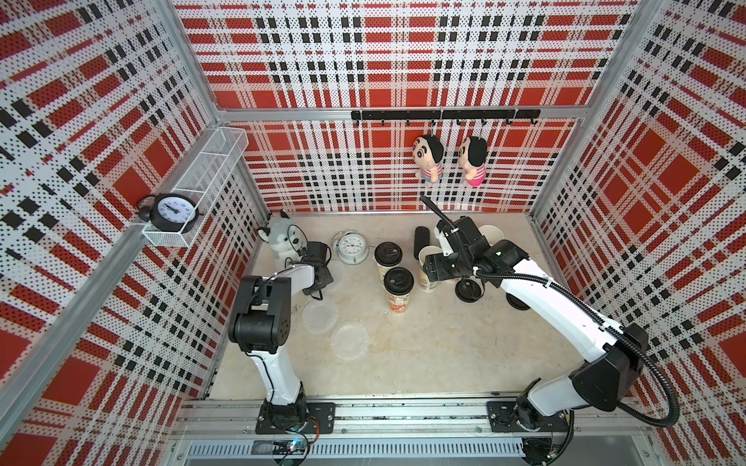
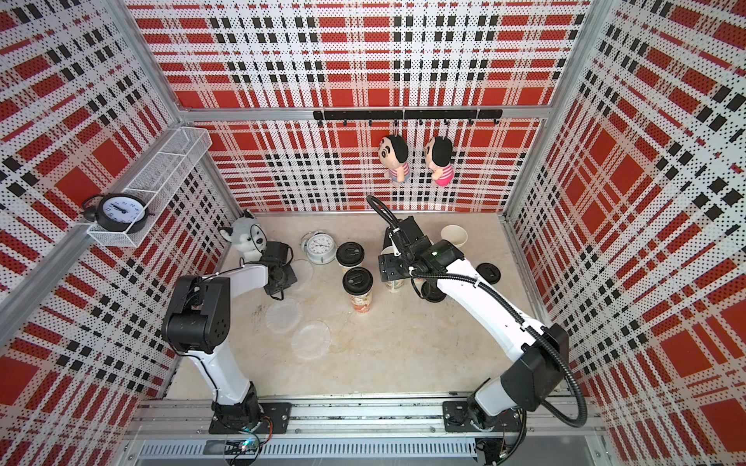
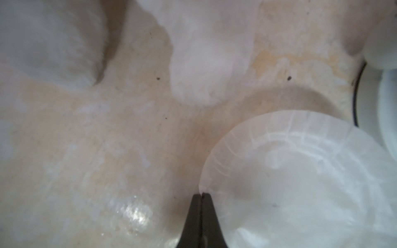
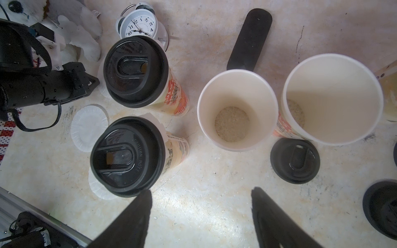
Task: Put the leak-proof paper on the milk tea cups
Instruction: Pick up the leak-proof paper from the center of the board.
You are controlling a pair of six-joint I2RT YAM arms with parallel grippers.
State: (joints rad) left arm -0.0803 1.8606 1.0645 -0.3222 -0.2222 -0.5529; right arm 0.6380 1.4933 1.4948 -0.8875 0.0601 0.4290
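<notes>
The left gripper (image 3: 201, 194) has its black jaws pinched together on the rim of a thin, translucent whitish round sheet of leak-proof paper (image 3: 300, 182), near the grey plush husky (image 1: 282, 238). The right gripper (image 4: 200, 191) hangs wide apart and empty beside two open, tall white printed paper milk tea cups (image 4: 237, 90). Two more sheets (image 1: 320, 316) lie flat on the beige marbled table (image 1: 424, 355).

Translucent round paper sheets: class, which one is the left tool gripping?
The translucent round paper sheet beside the white alarm clock: the left tool pinches its rim. The two loose sheets lie untouched.
</notes>
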